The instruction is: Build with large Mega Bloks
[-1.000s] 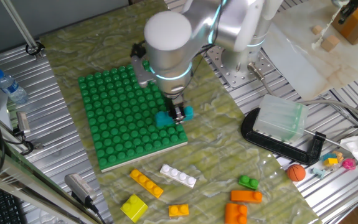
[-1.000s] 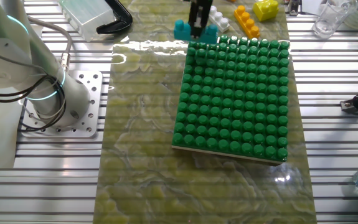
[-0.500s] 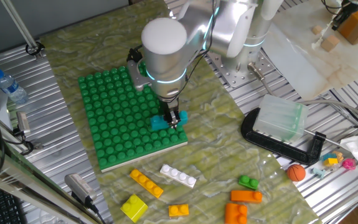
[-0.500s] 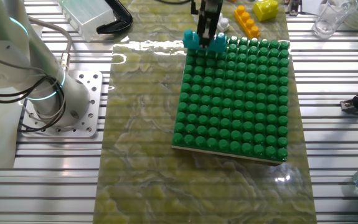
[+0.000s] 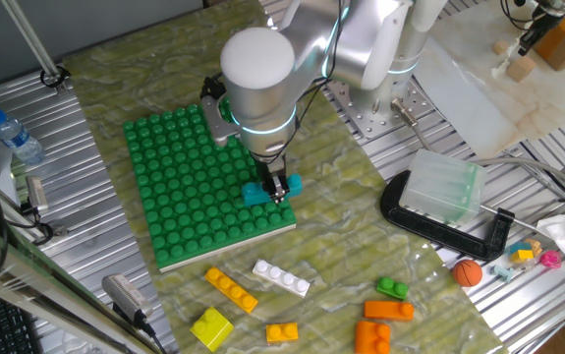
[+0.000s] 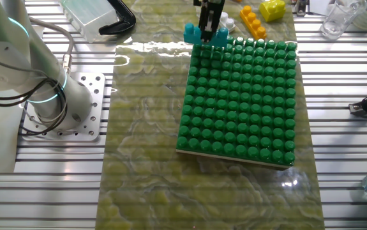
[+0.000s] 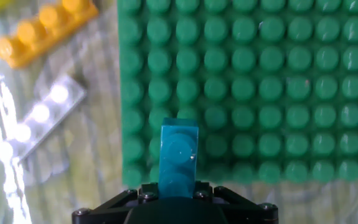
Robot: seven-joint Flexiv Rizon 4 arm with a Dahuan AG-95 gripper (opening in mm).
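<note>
The gripper, jaws clenched on the teal brick, has carried it from beside the green baseplate to that plate's edge row near the right corner and since half a second ago shifted it slightly outward; placement seems imminent, alignment pending. Nearer on the table lie a yellow brick and a white brick, well apart from the plate; nothing obstructs the studs below.
</note>
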